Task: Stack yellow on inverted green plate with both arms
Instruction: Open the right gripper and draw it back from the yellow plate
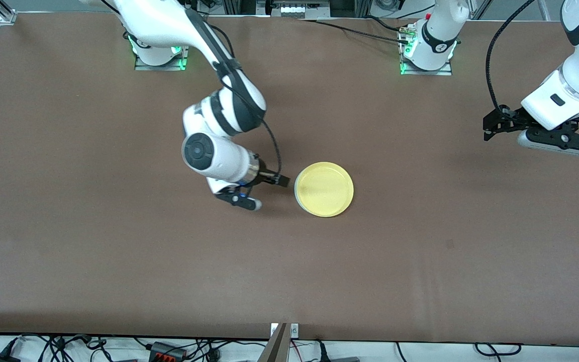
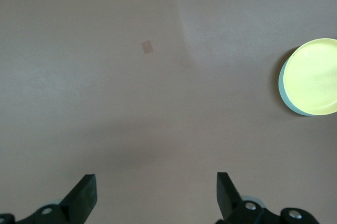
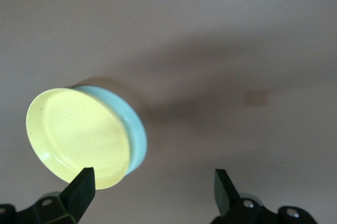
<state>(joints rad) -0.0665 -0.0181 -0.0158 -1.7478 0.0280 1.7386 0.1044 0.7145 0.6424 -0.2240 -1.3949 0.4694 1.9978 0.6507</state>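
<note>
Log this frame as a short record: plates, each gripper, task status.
yellow plate: lies on the green plate, mid-table
green plate: only its rim shows under the yellow
right gripper: open, beside the stack, holding nothing
left gripper: open, empty, waiting over the left arm's end of the table
status: stack appears done

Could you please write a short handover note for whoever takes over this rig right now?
Right gripper: open, holding nothing, raised beside the stack on the side toward the right arm's end.
Left gripper: open and empty, waiting over bare table toward the left arm's end.
Yellow plate sits on the green plate mid-table, slightly offset so a green edge shows.
Done: stacking appears complete.
Left: probably only pulling the right arm away.
</note>
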